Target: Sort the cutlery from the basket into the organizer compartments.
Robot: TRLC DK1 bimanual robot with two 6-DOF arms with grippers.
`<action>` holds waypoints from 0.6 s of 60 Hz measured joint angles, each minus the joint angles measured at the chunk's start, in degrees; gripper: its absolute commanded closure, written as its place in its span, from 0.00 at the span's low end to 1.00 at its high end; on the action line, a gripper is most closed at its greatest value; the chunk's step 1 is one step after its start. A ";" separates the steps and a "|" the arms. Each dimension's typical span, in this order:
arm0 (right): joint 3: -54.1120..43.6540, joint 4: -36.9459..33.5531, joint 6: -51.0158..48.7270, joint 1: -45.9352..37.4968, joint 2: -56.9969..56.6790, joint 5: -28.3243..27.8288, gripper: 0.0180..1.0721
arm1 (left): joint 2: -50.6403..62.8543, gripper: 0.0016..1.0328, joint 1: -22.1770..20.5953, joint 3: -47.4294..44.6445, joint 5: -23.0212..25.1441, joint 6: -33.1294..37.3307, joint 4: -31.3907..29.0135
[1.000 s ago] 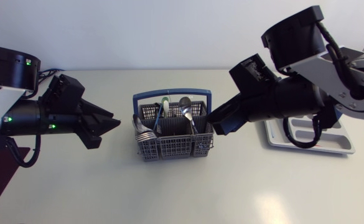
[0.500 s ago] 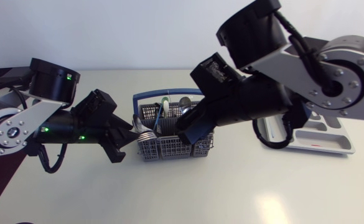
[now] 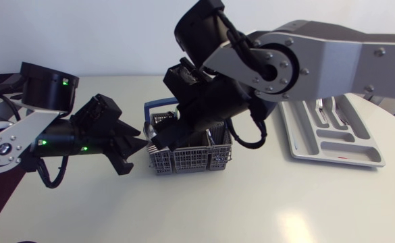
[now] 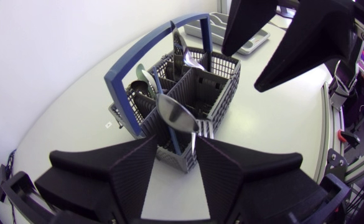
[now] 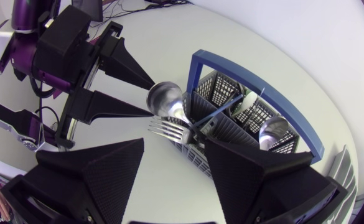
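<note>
Now both claws spread at the basket (image 3: 190,160)

The basket stands mid-table (image 3: 251,202), cutlery upright inside. The left claw (image 3: 138,140) is parted just beside it, a spoon (image 4: 177,115) ahead of its tips. The right claw (image 5: 174,149), wide apart, hangs over a fork (image 5: 169,129). The organizer (image 3: 369,156) lies well apart.

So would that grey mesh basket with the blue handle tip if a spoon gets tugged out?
Possibly. The grey plastic mesh basket looks thin-walled and light, so it may slide on the smooth table. A steel spoon and a fork stick up above its rim, so weight sits high; a sideways tug could tip it.
</note>
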 measured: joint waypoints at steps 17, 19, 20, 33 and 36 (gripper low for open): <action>8.81 -4.61 3.19 3.69 7.45 3.67 0.31 | -5.03 0.50 5.33 -4.20 3.23 3.28 -1.22; 9.64 -5.14 3.30 4.15 8.28 4.17 0.31 | -5.09 0.50 5.81 -4.39 3.48 3.61 -1.22; 9.99 -5.38 3.30 4.42 8.68 4.24 0.31 | -5.11 0.50 6.03 -4.48 3.63 3.72 -1.22; 15.37 -7.76 5.03 6.64 13.68 8.33 0.40 | -7.10 0.50 8.33 -5.79 5.73 5.16 -1.22; 16.46 -7.91 5.73 6.69 14.86 8.94 0.48 | -7.61 0.50 8.48 -6.10 5.92 5.38 -1.22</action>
